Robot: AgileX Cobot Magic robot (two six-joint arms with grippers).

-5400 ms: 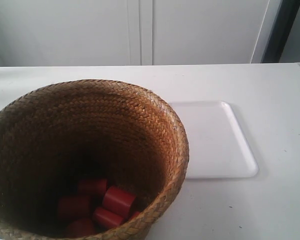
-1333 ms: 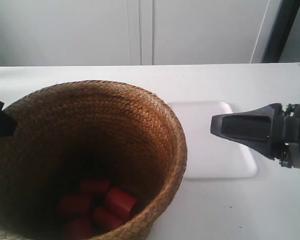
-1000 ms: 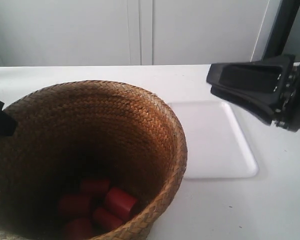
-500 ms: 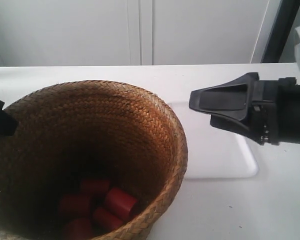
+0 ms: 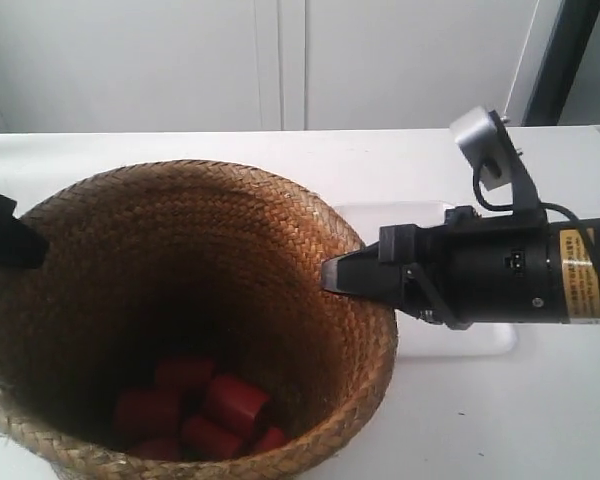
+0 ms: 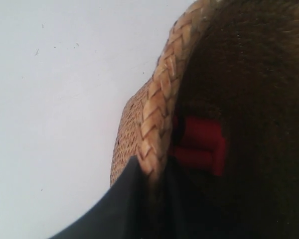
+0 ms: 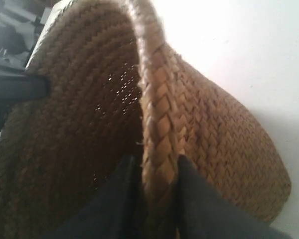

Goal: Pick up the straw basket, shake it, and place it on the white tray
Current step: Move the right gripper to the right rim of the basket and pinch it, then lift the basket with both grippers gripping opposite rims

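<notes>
The straw basket (image 5: 180, 300) fills the exterior view's left half, with several red cylinders (image 5: 210, 410) on its bottom. My left gripper (image 6: 157, 174) is shut on its braided rim (image 6: 162, 109), one finger outside the wall and one inside. Across the basket, my right gripper (image 7: 157, 174) is shut on the rim (image 7: 157, 99), which sits pinched between the two black fingers (image 7: 189, 189). The arm at the exterior view's right (image 5: 480, 275) reaches the rim beside the white tray (image 5: 395, 212) and covers most of that tray. A black fingertip (image 5: 5, 240) holds the opposite rim.
The basket and tray are on a white table (image 5: 540, 420). White cabinet doors (image 5: 280, 60) stand behind it. A small camera module (image 5: 480, 140) sticks up from the arm at the exterior view's right. The other gripper's black finger (image 7: 15, 87) shows across the basket in the right wrist view.
The arm at the exterior view's right swung in over the tray and closed on the basket rim. The rim has spread toward that arm and the basket has shifted slightly.
</notes>
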